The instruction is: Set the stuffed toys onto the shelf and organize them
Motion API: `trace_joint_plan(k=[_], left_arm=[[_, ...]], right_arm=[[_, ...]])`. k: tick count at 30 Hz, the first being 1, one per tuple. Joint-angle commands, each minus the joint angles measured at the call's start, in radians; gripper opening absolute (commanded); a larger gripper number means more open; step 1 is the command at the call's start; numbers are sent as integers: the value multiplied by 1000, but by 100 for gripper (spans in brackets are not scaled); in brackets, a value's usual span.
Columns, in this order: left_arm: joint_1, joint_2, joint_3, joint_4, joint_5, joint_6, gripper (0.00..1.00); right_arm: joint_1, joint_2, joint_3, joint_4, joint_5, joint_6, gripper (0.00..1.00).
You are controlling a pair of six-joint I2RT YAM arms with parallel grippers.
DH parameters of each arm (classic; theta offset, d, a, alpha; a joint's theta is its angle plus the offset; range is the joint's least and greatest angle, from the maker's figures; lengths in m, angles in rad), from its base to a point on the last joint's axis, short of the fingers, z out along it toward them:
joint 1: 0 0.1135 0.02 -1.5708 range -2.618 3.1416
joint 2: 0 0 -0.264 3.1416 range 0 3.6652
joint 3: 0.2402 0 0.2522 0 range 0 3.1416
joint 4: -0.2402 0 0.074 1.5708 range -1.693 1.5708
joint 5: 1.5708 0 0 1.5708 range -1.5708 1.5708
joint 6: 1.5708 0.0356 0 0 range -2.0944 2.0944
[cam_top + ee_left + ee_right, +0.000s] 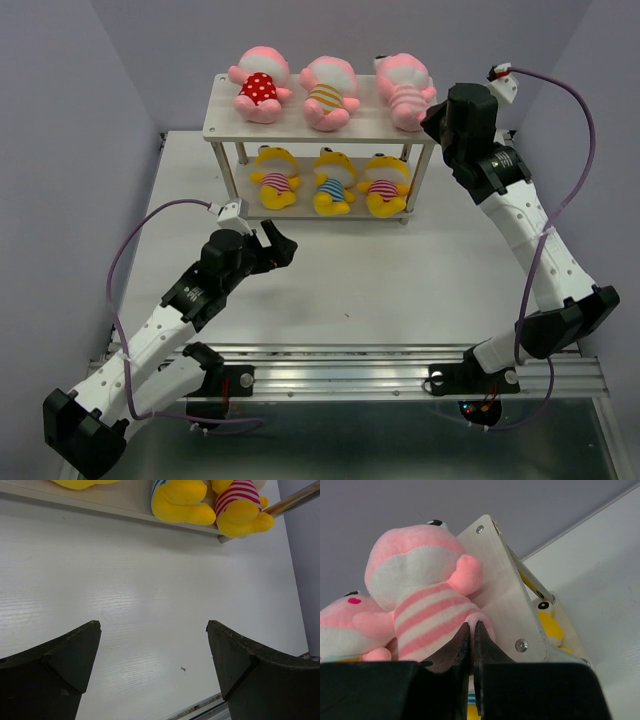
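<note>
Over on the left, the left gripper hangs above the white table, about nine o'clock from the table's middle. Its jaws are spread wide with nothing in them. The wrist camera shows only tabletop between the two dark fingers. It points toward one o'clock, at the shelf, and sits well short of it.

The shelf stands at twelve o'clock on the table, and all six toys are on it.

On the top board, left to right:
- a pink toy in red polka dots
- a pink toy with yellow stripes
- a pink toy with pink stripes, out at the three o'clock end

On the lower board, left to right:
- a yellow toy in pink stripes
- a yellow toy in blue stripes
- a yellow toy in red stripes, right by the metal leg

Their feet point toward the near edge.

Now to the right! The right gripper is up at the three o'clock end of the top board. Its jaws are squeezed together with barely a slit between them. The tips press against the lower part of the pink toy with pink stripes, near the board's corner. Whether any plush is nipped between them, I can't tell. That toy sits just beside its yellow-striped neighbour.
</note>
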Motion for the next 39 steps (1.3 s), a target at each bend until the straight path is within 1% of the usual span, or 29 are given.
trace_joint_plan(k=[1, 3, 6, 10, 12, 13, 14, 17, 21, 23, 25, 28, 29, 30, 35, 39], left_arm=[[-5, -8, 27, 12, -20, 12, 99], [-5, -8, 26, 12, -20, 10, 99], [-5, -6, 24, 12, -22, 9, 99], [-5, -8, 23, 12, -20, 9, 99], [-5, -11, 23, 12, -20, 7, 99], [-5, -11, 23, 11, -20, 7, 99], [-5, -13, 21, 11, -22, 7, 99], [-5, -13, 20, 11, -20, 6, 99], [-5, -13, 21, 11, -20, 7, 99], [-5, -11, 21, 12, -20, 7, 99], [-5, -10, 21, 12, -20, 7, 99], [-5, -13, 21, 14, -19, 7, 99], [-5, -13, 21, 12, -19, 7, 99], [-5, -13, 24, 12, -17, 7, 99], [-5, -14, 33, 12, -16, 12, 99], [-5, -16, 43, 9, -11, 15, 99]], right_arm=[[-3, -49, -20, 43, 18, 28, 1], [-3, -48, -18, 45, 13, 29, 1], [-3, -45, -18, 48, -24, 31, 5], [-3, -39, -17, 56, -42, 39, 6], [-3, -39, -18, 60, -39, 43, 9], [-3, -39, -20, 63, -34, 48, 12], [-3, -39, -18, 63, -31, 49, 18], [-3, -39, -18, 69, -33, 49, 22], [-3, -42, -12, 75, -51, 34, 38], [-3, -49, -13, 80, -65, 31, 42], [6, -69, -23, 88, -65, 22, 53], [6, -100, -32, 92, -41, 8, 74], [6, -106, -32, 94, -39, 0, 83], [6, -114, -32, 94, -40, -9, 100], [6, -160, -47, 94, -42, -66, 100], [6, -242, -124, 94, -19, -101, 100]])
